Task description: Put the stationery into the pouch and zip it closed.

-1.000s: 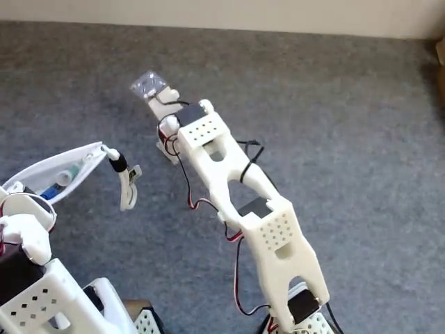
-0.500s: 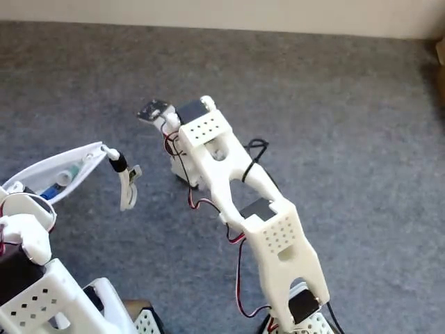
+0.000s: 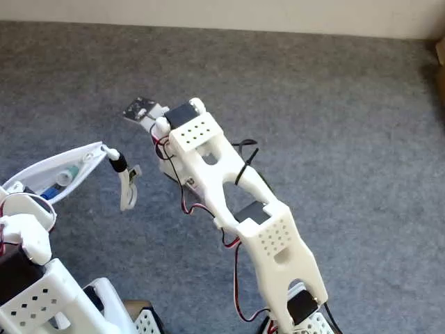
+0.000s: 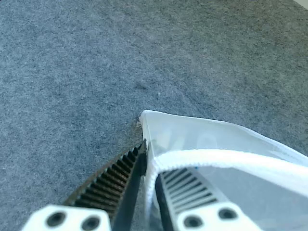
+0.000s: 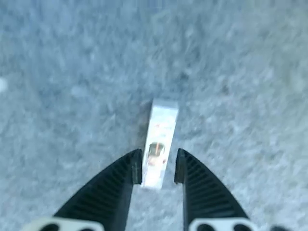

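Observation:
A translucent white pouch (image 3: pixel 59 170) hangs at the left, above the grey carpet, with my left gripper (image 4: pixel 149 163) shut on its edge (image 4: pixel 159 144). Its mouth faces up. A black zipper pull (image 3: pixel 118 163) with a pale tag (image 3: pixel 128 189) dangles from its tip. Blue and teal items (image 3: pixel 61 179) show through the pouch wall. My right gripper (image 5: pixel 156 166) is part open around a small flat silvery stationery piece (image 5: pixel 160 134). In the high view that piece (image 3: pixel 139 109) is on the carpet, right of and beyond the pouch's mouth, apart from it.
Grey carpet (image 3: pixel 334 125) covers the whole work surface, with bare room to the right and far side. A pale wall strip (image 3: pixel 278 14) runs along the far edge. Red and black cables (image 3: pixel 240 163) hang along the right arm.
My right gripper has moved nearer and slightly to the right, and has opened partway over the silvery piece. The left arm and pouch have stayed still.

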Available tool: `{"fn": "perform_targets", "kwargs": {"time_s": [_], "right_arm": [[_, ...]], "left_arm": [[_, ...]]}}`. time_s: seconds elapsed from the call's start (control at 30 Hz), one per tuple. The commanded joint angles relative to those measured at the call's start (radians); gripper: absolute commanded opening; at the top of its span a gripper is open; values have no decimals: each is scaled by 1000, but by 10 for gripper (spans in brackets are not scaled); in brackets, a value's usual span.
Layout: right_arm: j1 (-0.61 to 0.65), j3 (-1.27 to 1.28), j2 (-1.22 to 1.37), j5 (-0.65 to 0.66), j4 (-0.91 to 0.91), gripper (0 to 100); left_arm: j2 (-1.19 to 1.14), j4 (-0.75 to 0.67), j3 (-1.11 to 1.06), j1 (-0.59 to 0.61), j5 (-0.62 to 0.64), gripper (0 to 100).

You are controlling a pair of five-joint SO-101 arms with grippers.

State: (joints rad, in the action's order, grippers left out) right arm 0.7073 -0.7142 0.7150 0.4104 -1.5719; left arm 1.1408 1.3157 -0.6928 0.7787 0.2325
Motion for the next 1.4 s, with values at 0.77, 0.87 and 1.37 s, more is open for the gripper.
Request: {"fn": "perform_targets", "kwargs": {"time_s": [0.77, 0.87, 1.37], "right_arm": [[7, -136, 171, 5, -19, 11], [5, -173, 136, 3, -70, 4], [-51, -119, -128, -72, -191, 4]], "left_arm": [[18, -25, 1, 5, 9, 8], [18, -25, 1, -1, 9, 8], [12, -40, 53, -320, 9, 8]]}}
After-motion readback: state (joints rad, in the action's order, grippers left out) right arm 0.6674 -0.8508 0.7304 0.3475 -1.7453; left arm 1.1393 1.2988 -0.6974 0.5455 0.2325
